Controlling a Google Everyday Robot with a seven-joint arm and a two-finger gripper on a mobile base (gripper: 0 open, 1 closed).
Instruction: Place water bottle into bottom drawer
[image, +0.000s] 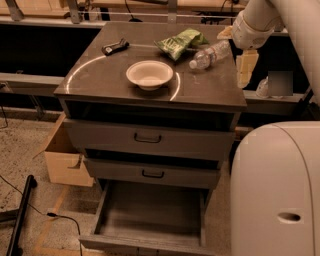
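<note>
While the water bottle (211, 55) lies on its side on the grey cabinet (115, 82), in the upper right of the frame, the step in hand looks like the reach and grasp; nothing has yet been carried toward the bottom drawer (150, 207). That drawer stands pulled out at the bottom centre of the frame, its flat floor bare and ready to receive.

The bottle's white cap points toward the lower left, near the paper bowl (149, 75), and its base points toward the upper right, where the gripper (234, 44) sits just beside it at the cabinet's far right corner. The gripper is released, not clamped on the bottle; I cannot tell whether it touches the plastic. A green snack bag (181, 42) lies just left of the bottle, close enough to be nudged.

The next move, as I judge it, calls for a firm hold across the ribbed body, a lift clear of the bag and bowl, then a long descent past the two closed upper drawers to the open one.

The arm (257, 20) enters from the upper right corner, its thick white wrist angled down and left toward the cabinet top. The robot's white body (275, 190) fills the lower right.
</note>
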